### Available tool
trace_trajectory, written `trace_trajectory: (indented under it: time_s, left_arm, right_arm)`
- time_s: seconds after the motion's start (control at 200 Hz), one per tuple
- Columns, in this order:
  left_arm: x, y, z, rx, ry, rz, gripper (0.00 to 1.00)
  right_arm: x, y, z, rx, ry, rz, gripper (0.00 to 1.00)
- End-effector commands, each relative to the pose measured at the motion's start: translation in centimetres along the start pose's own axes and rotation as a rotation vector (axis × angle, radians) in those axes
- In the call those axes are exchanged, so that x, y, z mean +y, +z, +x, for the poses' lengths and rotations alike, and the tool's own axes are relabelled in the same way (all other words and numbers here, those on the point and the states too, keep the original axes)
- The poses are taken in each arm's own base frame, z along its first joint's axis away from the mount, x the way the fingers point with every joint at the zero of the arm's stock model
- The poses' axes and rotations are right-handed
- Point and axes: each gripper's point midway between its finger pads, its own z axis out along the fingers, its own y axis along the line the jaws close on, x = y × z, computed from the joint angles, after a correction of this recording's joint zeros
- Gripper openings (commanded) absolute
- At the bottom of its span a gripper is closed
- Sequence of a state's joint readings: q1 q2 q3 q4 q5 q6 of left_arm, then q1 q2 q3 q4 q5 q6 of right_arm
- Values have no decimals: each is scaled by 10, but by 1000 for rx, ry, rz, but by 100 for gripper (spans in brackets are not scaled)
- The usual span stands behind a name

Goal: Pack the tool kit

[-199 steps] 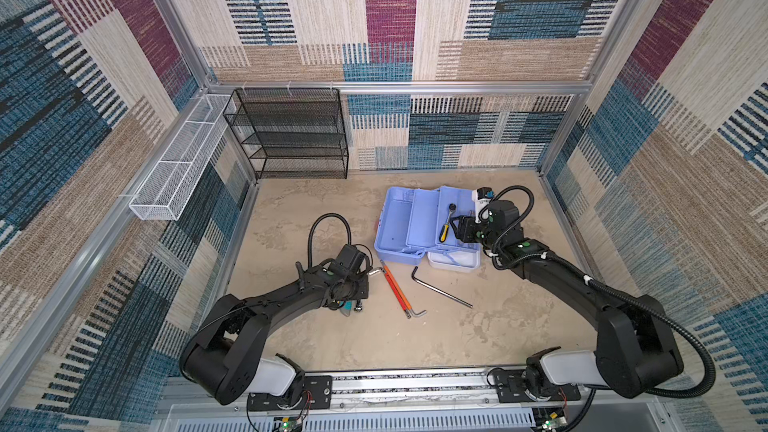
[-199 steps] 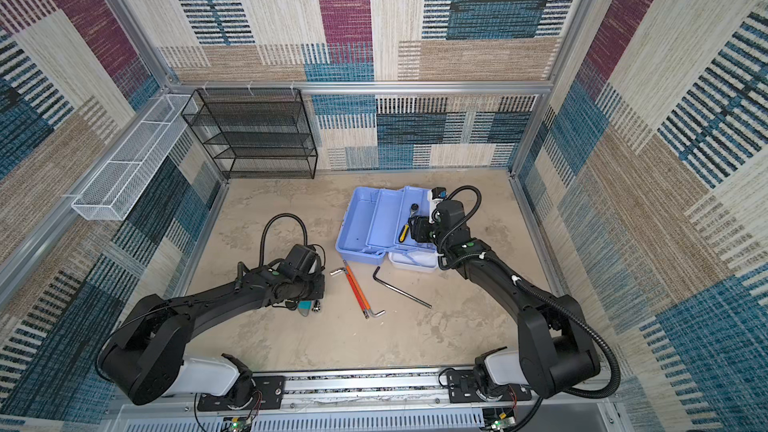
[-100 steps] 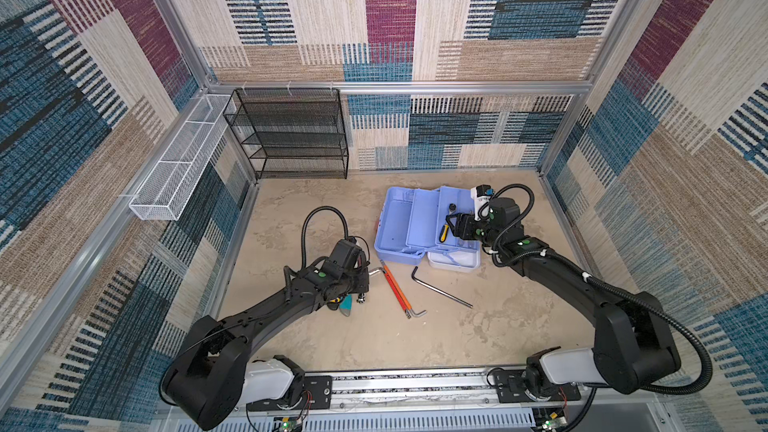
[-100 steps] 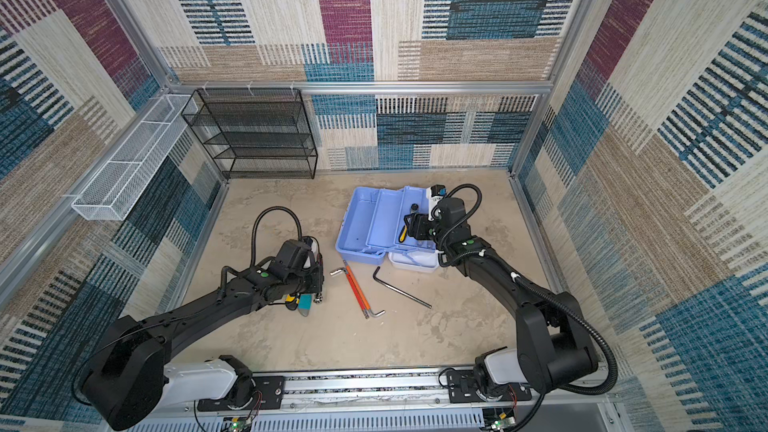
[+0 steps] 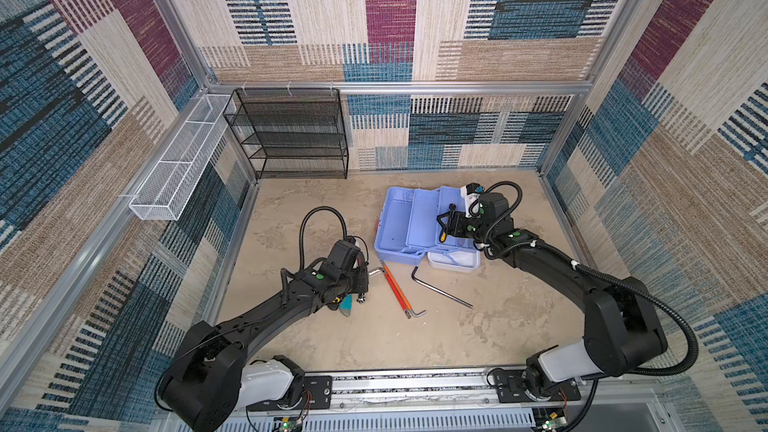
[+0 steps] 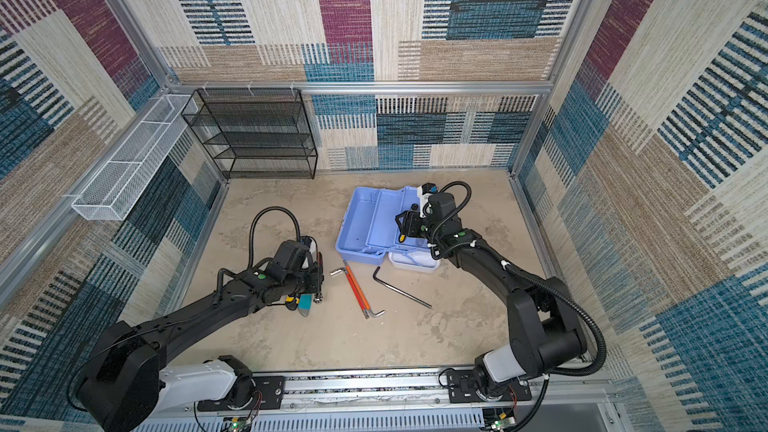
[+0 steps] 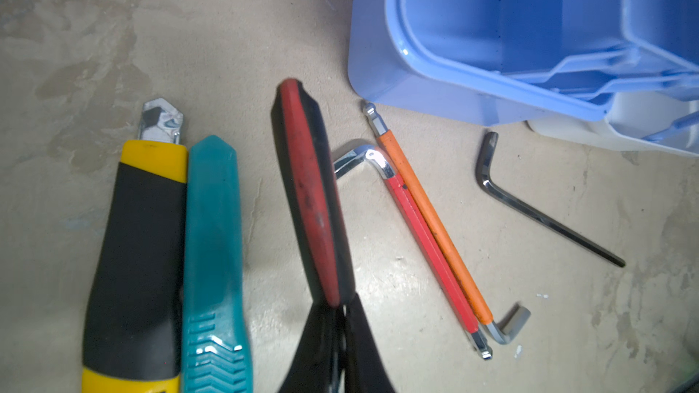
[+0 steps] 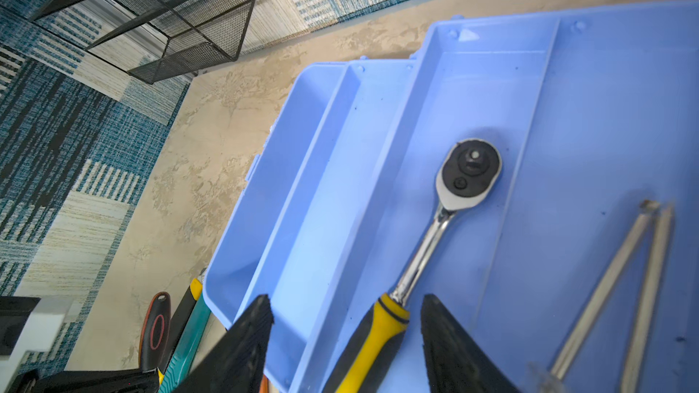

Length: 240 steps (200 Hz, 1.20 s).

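Partly packed, I reckon: the tool kit (image 5: 395, 222) lies open right of centre in the top left view, the right gripper (image 8: 346, 300) spread around a ratchet (image 8: 469, 172) inside, the left gripper (image 7: 338, 311) clamped on a red-handled tool (image 7: 310, 190), hex keys (image 5: 397, 290) loose below.

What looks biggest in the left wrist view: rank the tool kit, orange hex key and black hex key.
1. tool kit, though cropped by the frame.
2. orange hex key.
3. black hex key, shorter and thinner; both keys look similarly near the camera.
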<state>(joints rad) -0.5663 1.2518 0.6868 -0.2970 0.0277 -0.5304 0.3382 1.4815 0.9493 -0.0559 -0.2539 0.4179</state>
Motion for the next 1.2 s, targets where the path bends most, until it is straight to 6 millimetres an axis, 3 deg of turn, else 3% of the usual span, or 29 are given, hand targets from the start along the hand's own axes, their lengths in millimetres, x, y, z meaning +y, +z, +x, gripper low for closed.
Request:
trace_trajectory:
  time_s: [0.0,0.336,0.701,1.002,1.197]
  left_arm:
    - [-5,-2,-7,-34,-10,21,0]
    - [-3,-2,-6,-48,-6,25,0]
    - [-7,-4,-12,-69,25,38,0]
    - [-11,-7,-17,-99,36,58,0]
    - [-12,-7,-16,-99,39,65,0]
  right_arm:
    - [1,1,-1,7,27,5,65]
    - [-2,15,5,93,36,41,65]
    - [-10,14,5,153,34,110,65]
    - [-9,25,9,219,42,120,65]
    - [5,26,-4,185,37,81,64]
